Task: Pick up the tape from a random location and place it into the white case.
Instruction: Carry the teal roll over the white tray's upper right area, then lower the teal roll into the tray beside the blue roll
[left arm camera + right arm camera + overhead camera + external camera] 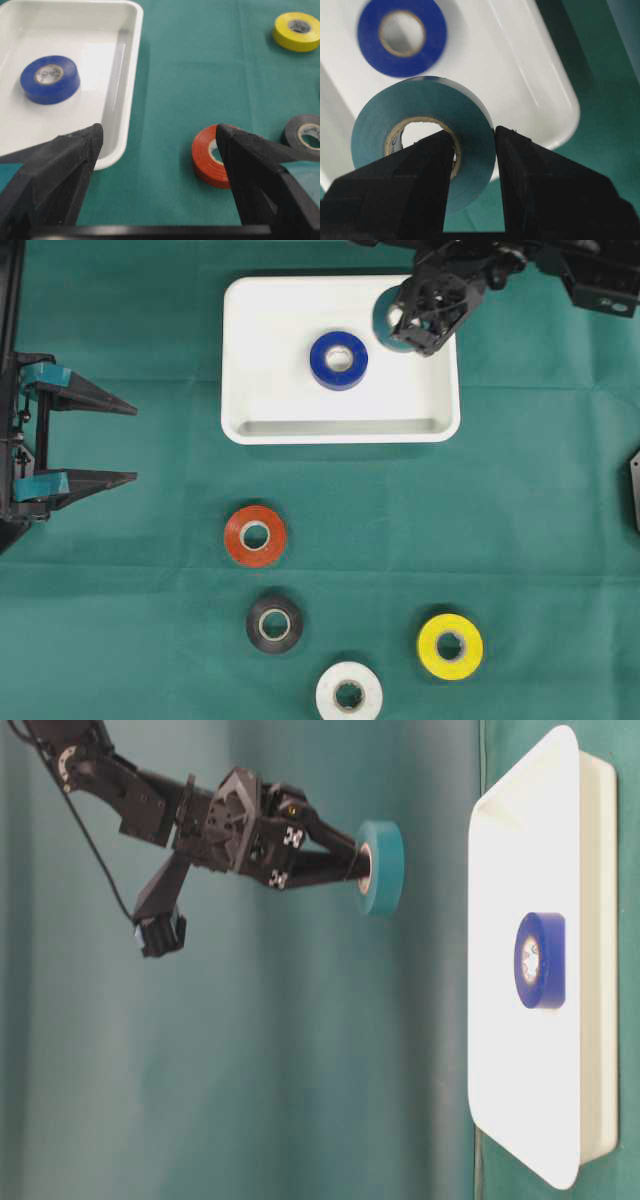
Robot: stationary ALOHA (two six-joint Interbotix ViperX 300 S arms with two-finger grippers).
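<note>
The right hand, clamped on a teal tape roll, is carrying it above the white case. Next it should be lowering and releasing; the left hand is idling, fingers apart.

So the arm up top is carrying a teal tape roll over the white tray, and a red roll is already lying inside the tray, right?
Nearly. The roll lying in the white tray is blue, not red; the overhead view shows it. The red roll lies on the cloth below the tray. The rest holds: the right gripper has its jaws shut on the teal tape roll above the tray.
</note>
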